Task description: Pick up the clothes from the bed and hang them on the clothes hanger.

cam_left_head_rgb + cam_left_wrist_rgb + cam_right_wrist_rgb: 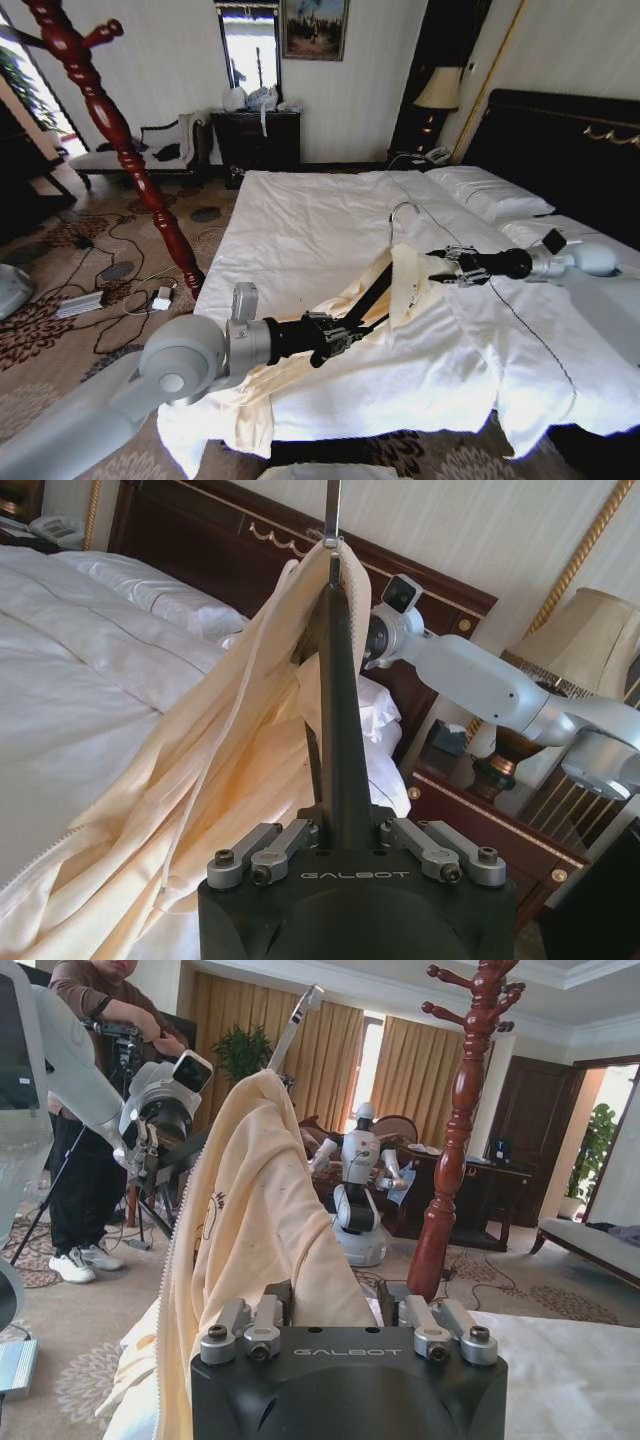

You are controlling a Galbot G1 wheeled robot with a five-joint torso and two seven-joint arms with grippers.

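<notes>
The word GALBOT is written in pale letters on both black grippers. The left gripper [352, 331] has its jaws clamped on the slim black shoulder-shaped clothes hanger [371, 292], which pokes up over the wide bed with the white duvet [300, 230]. The right gripper [437, 268] is closing its jaws on the thin, wrinkled, pale cream-yellow clothes [405, 285], which drape over the hanger and trail down onto the bed.

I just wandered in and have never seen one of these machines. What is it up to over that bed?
The robot is dressing a black clothes hanger with a cream-yellow garment above the white bed. Its left pincer is shut on the hanger's lower end, holding it tilted up. Its right pincer is closing on the garment's edge near the hanger's top. Most of the fabric trails down onto the bed.
</notes>
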